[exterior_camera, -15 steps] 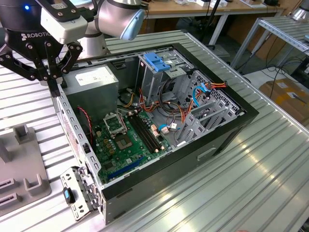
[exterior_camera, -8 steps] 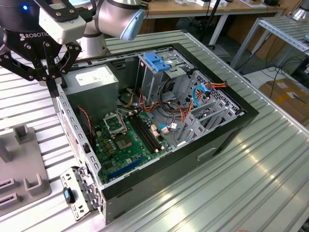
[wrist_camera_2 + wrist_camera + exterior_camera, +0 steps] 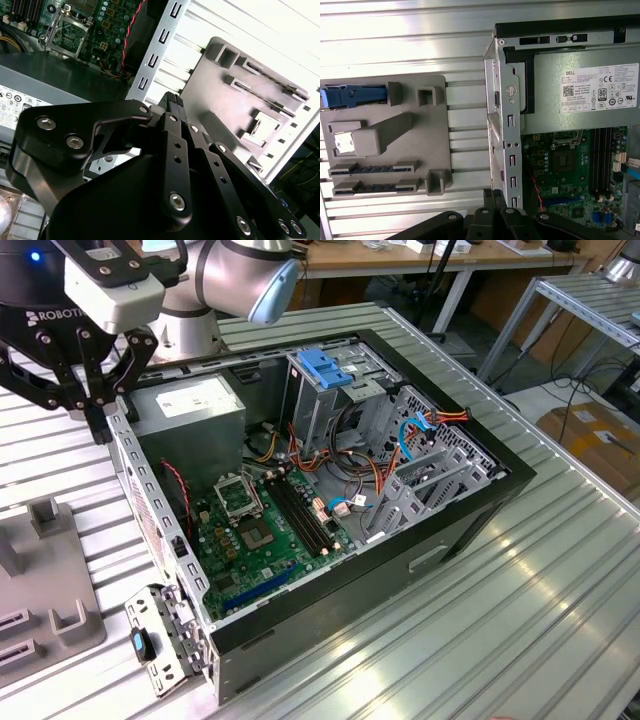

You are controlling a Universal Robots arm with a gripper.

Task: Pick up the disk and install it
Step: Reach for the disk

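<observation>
In the first wrist view the disk (image 3: pixel 352 96) stands on edge in a slot at the end of a grey fixture plate (image 3: pixel 385 130), and I see only its blue side rail and a bit of white. My gripper (image 3: pixel 100 428) hangs over the open computer case's rear corner, beside the power supply (image 3: pixel 190 405). Its black fingers are pressed together with nothing between them. The gripper (image 3: pixel 172 98) (image 3: pixel 492 192) sits above the case's metal edge, apart from the disk. An empty drive cage (image 3: pixel 320 400) with a light-blue latch (image 3: pixel 325 365) stands inside the case.
The open case (image 3: pixel 470 525) lies on a ribbed metal table, with its motherboard (image 3: pixel 260 530), cables and brackets exposed. The grey fixture plate (image 3: pixel 50 585) is at the exterior view's left. A small metal bracket (image 3: pixel 160 640) lies by the case's front corner.
</observation>
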